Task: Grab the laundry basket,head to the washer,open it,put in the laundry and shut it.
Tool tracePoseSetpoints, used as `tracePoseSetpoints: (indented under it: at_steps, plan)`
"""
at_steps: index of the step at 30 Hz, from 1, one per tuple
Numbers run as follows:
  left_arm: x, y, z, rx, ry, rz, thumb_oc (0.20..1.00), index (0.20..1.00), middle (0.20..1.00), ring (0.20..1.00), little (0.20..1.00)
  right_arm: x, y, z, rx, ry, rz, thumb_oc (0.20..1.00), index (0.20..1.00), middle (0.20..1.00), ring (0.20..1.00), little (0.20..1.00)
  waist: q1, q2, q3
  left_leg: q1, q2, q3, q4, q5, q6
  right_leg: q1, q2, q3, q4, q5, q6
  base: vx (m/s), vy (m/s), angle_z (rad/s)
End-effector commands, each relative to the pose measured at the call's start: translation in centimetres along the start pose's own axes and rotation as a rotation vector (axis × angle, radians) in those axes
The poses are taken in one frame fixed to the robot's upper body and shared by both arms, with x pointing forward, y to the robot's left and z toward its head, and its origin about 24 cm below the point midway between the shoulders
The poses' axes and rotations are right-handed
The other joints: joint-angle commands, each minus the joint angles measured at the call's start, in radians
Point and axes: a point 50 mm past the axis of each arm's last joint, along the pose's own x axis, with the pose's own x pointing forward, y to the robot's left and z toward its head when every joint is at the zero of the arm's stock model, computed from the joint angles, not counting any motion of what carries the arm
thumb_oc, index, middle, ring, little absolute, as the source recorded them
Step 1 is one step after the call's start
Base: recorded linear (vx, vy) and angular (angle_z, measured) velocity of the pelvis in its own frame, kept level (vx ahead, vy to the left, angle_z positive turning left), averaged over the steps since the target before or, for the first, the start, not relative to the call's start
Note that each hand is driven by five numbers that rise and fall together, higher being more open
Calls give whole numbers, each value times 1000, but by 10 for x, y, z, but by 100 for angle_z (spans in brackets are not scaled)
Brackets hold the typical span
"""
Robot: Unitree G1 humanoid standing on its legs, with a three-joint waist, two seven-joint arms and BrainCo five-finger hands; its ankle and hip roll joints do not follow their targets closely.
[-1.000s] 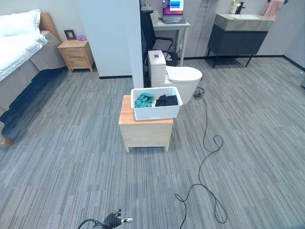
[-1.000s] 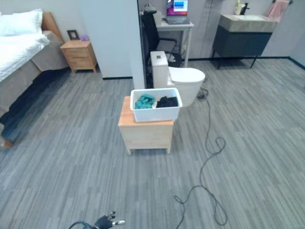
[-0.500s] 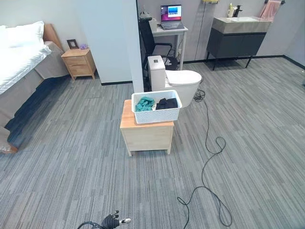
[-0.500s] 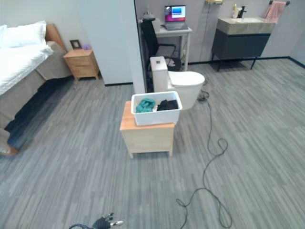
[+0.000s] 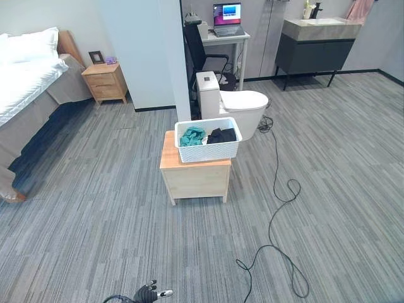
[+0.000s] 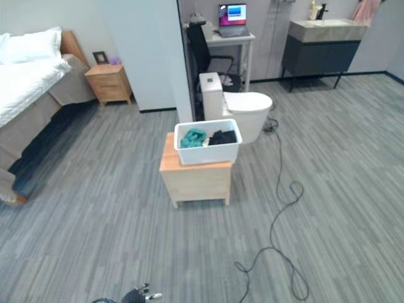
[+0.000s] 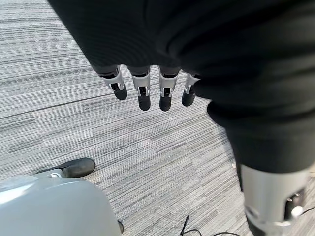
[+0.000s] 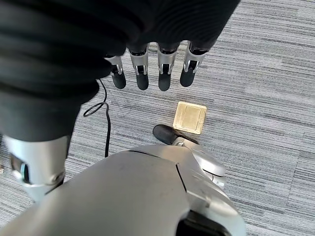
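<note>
Left wrist view has the left hand [image 7: 147,91] hanging over bare carpet, fingers straight and loose, holding nothing; the right hand [image 8: 152,73] hangs the same way, relaxed and empty, above a brass floor plate [image 8: 189,118]. Out ahead, well apart from both hands, the white laundry basket [image 5: 207,139] sits on a small wooden cabinet [image 5: 194,173], teal and black clothes inside, a toilet [image 5: 237,106] just behind it. Nothing is done yet: approach, grab, carry, load and shut all remain.

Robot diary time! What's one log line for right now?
phase: approach | laundry basket: on wooden stand, holds teal and black clothes | left hand: open, hanging over floor | right hand: open, hanging over floor | basket not yet grabbed
</note>
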Motion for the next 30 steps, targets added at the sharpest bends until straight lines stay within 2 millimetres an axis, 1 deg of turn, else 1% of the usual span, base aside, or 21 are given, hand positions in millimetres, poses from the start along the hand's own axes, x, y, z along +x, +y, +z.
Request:
tracePoseSetpoints:
  at_steps: [1,7,8,9,10,11,12,14,15,16,17,18,19,20,22,23,25,26,28,29,30]
  plan:
    - [4,11,13,-31,-14,40,1000,1000,1000,1000,1000,-1,8,-18,5,98,28,1000,1000,1000,1000,1000,-22,-88,-14,-46,0,-23,-5,1,-23,51,-76,2,20,-53,67,-4,-56,11]
    - [6,9,21,-28,-31,33,1000,1000,1000,1000,1000,-1,4,-19,22,99,15,1000,1000,1000,1000,1000,-28,-88,11,-54,39,-48,-5,27,-41,19,-40,-5,92,-98,34,23,-150,22]
    - [6,11,23,-41,-40,40,1000,1000,1000,1000,1000,-1,3,-18,20,96,16,1000,1000,1000,1000,1000,-20,-99,38,-97,47,-53,104,12,-49,14,-25,-1,119,-119,9,4,-232,10]
    - [6,12,25,-49,-48,43,1000,1000,1000,1000,1000,-1,3,-15,15,89,13,1000,1000,1000,1000,1000,-13,-106,58,-141,42,-53,197,9,-56,15,-21,-1,125,-124,1,-6,-319,12]
    - [6,13,27,-64,-62,46,1000,1000,1000,1000,1000,-1,1,-14,4,83,9,1000,1000,1000,1000,1000,-3,-110,81,-200,37,-62,313,37,-64,20,-16,-2,128,-124,-9,-28,-162,9]
    - [6,13,27,-64,-62,46,1000,1000,1000,1000,1000,-1,1,-14,4,83,9,1000,1000,1000,1000,1000,-5,-109,80,-206,37,-64,320,33,-64,19,-15,-3,129,-123,-9,-1,-215,3]
    - [6,13,31,-84,-83,50,1000,1000,1000,1000,1000,-1,-2,-10,-19,73,2,1000,1000,1000,1000,1000,15,-112,121,-312,22,-94,512,100,-45,34,-3,-2,133,-133,-25,9,-128,3]
    - [6,13,32,-98,-90,55,1000,1000,1000,1000,1000,-1,-5,-7,-29,66,-8,1000,1000,1000,1000,1000,20,-108,133,-360,8,-101,547,124,-36,42,0,-3,131,-141,-29,107,-123,8]
    - [5,14,32,-124,-103,58,1000,1000,1000,1000,1000,-1,-12,-1,-32,46,-29,1000,1000,1000,1000,1000,31,-101,137,-437,-26,-79,486,112,-30,56,6,1,115,-158,-24,255,-57,6]
    - [5,14,32,-132,-112,56,1000,1000,1000,1000,1000,-1,-15,2,-26,31,-39,1000,1000,1000,1000,1000,39,-98,133,-448,-35,-64,407,102,-28,70,7,7,100,-171,-18,314,16,10]
    - [4,14,32,-141,-119,56,1000,1000,1000,1000,1000,-1,-18,7,-19,13,-48,1000,1000,1000,1000,1000,44,-89,129,-464,-31,-58,329,130,-35,81,14,12,90,-180,-15,204,42,6]
    - [4,15,31,-141,-119,56,1000,1000,1000,1000,1000,-1,-18,7,-19,13,-48,1000,1000,1000,1000,1000,45,-91,130,-459,-33,-55,324,132,-35,83,12,13,90,-181,-14,365,98,3]
    - [3,16,32,-136,-130,60,1000,1000,1000,1000,1000,-1,-20,16,-9,-20,-56,1000,1000,1000,1000,1000,58,-76,125,-503,-11,-17,170,189,-48,122,24,27,76,-202,-11,389,108,-5]
    - [3,16,31,-142,-128,62,1000,1000,1000,1000,1000,-1,-19,18,-6,-26,-55,1000,1000,1000,1000,1000,66,-77,121,-502,-10,-1,121,198,-48,140,24,40,71,-209,-10,389,109,-11]
    - [2,16,27,-153,-119,69,1000,1000,1000,1000,1000,0,-18,20,-5,-32,-51,1000,1000,1000,1000,1000,75,-80,117,-512,-12,9,110,208,-51,158,22,53,75,-218,-7,321,113,-25]
    - [1,17,21,-168,-103,72,1000,1000,1000,1000,1000,0,-16,22,-14,-35,-42,1000,1000,1000,1000,1000,86,-85,98,-481,-4,18,75,206,-40,180,20,71,75,-233,1,555,207,-39]
    - [1,18,18,-174,-88,84,1000,1000,1000,1000,1000,1,-9,23,-15,-47,-24,1000,1000,1000,1000,1000,88,-105,80,-515,-18,19,159,222,-17,194,4,74,113,-249,11,545,194,-48]
    - [1,20,19,-154,-84,89,1000,1000,1000,1000,1000,1,-5,22,-5,-46,-11,1000,1000,1000,1000,1000,83,-129,77,-533,-28,42,229,198,-8,193,-11,72,157,-245,20,479,165,-53]
    - [1,23,19,-126,-79,95,1000,1000,1000,1000,1000,2,-1,20,-4,-44,3,1000,1000,1000,1000,1000,84,-152,63,-506,-46,61,246,155,16,160,-30,70,250,-188,53,490,214,-34]
    - [1,25,23,-98,-86,91,1000,1000,1000,1000,1000,2,1,24,-35,-54,16,1000,1000,1000,1000,1000,82,-165,63,-470,-69,71,224,110,47,71,-48,54,441,-23,112,537,332,-16]
    - [2,28,34,-77,-121,89,1000,1000,1000,1000,1000,2,2,36,-68,-95,21,1000,1000,1000,1000,1000,62,-155,96,-425,-69,74,207,82,78,-46,-62,29,650,113,139,494,337,-20]
